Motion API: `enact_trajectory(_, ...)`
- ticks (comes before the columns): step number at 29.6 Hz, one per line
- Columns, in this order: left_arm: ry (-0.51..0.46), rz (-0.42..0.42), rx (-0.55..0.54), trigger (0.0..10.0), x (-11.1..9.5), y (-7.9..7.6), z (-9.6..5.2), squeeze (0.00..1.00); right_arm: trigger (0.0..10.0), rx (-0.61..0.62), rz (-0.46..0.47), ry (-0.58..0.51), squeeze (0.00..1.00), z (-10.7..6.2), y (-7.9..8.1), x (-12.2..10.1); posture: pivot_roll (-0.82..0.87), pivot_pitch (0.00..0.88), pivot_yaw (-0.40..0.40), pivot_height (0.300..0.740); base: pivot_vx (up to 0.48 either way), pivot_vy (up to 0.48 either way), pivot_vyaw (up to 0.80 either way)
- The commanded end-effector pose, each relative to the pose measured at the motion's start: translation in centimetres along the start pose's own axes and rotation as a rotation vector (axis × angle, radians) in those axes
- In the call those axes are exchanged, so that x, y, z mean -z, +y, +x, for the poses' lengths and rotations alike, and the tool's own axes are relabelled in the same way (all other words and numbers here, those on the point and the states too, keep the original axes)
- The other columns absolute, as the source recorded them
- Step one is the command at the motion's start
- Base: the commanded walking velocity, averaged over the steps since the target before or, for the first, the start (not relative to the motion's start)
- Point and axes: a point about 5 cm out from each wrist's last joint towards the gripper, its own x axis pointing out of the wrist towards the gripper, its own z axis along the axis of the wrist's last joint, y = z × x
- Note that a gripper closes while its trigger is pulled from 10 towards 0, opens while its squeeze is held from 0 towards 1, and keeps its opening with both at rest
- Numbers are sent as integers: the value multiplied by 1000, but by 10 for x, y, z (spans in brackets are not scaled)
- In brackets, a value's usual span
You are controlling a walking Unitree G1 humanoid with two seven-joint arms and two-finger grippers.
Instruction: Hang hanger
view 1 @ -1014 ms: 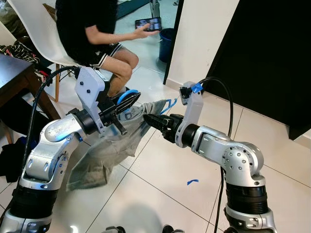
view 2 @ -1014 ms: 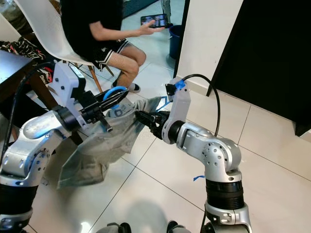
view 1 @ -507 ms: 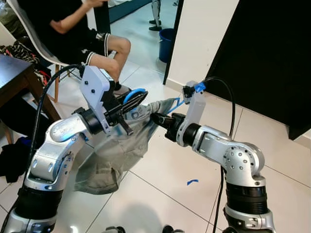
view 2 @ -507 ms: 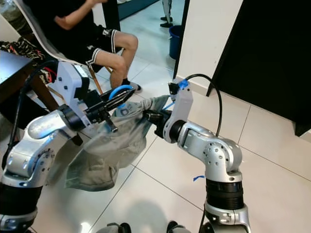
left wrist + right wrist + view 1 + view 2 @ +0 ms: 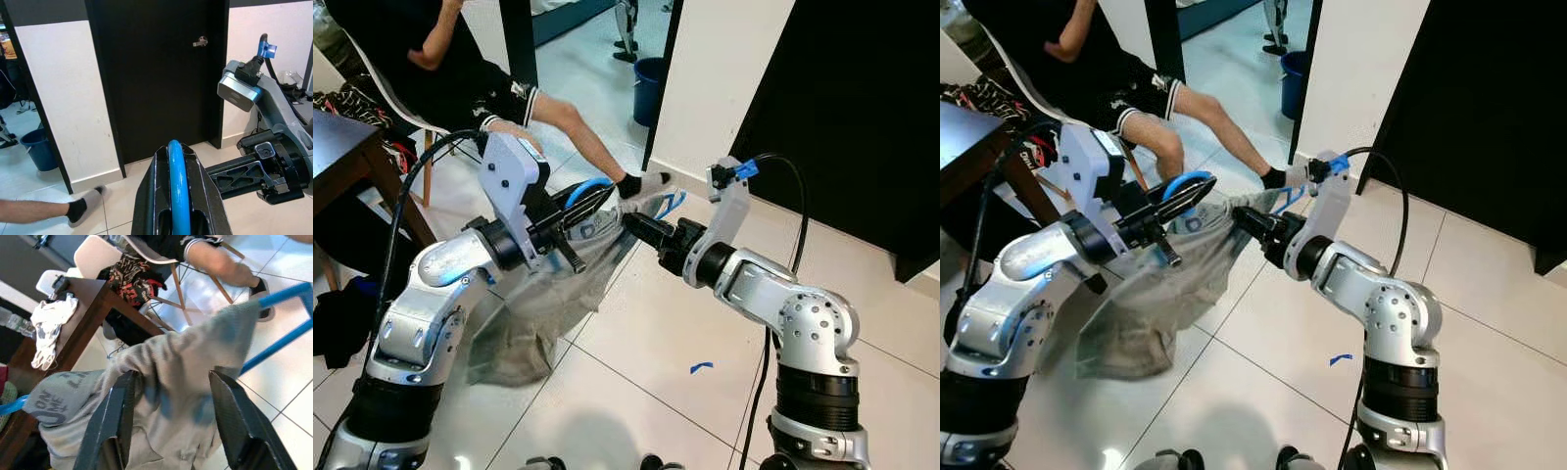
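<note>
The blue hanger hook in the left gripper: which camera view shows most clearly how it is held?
The left wrist view: the blue hanger hook sits squeezed between the left gripper fingers. The eye views show the hook more distantly above the grey shirt. The right wrist view shows blue hanger bars under the shirt.

Seated person [image 5: 460, 59] on white chair [image 5: 999, 49], leg extended; dark wooden table [image 5: 342, 147] beside; blue bucket [image 5: 648, 88] near black door [image 5: 161, 73].

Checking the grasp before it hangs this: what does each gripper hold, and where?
The left gripper is shut on the blue hanger's hook. The right gripper is open, fingers either side of the grey shirt, not clamping it.
</note>
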Motion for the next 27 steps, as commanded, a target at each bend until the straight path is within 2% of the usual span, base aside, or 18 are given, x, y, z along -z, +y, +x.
enact_trajectory(1,-21,8,16,10000,-5,-1,1,0,10000,10,27,23,0,1,-2,5,64,194,-39,740,0,0,0)
enact_trajectory(7,-22,5,21,10000,-5,-3,2,0,10000,-24,52,21,0,3,3,6,66,195,-38,740,0,0,0)
enact_trajectory(17,-27,0,29,10000,-6,-5,4,0,10000,-60,38,51,0,5,12,12,67,196,-38,740,0,0,0)
enact_trajectory(22,-35,-10,39,10000,-6,-9,6,0,10000,-113,28,81,0,7,21,17,67,195,-37,740,0,0,0)
enact_trajectory(23,-38,-12,42,10000,-6,-9,6,0,8235,-116,27,83,0,7,22,17,66,195,-36,740,0,0,0)
enact_trajectory(25,-40,-14,42,10000,-6,-10,7,0,8235,-114,27,84,0,8,22,18,66,195,-36,740,0,0,0)
enact_trajectory(26,-42,-15,44,10000,-6,-10,7,0,0,-107,27,79,0,8,21,17,66,194,-37,740,0,0,0)
enact_trajectory(27,-43,-17,46,10000,-6,-11,8,0,0,-98,25,72,0,9,20,16,66,194,-37,740,0,0,0)
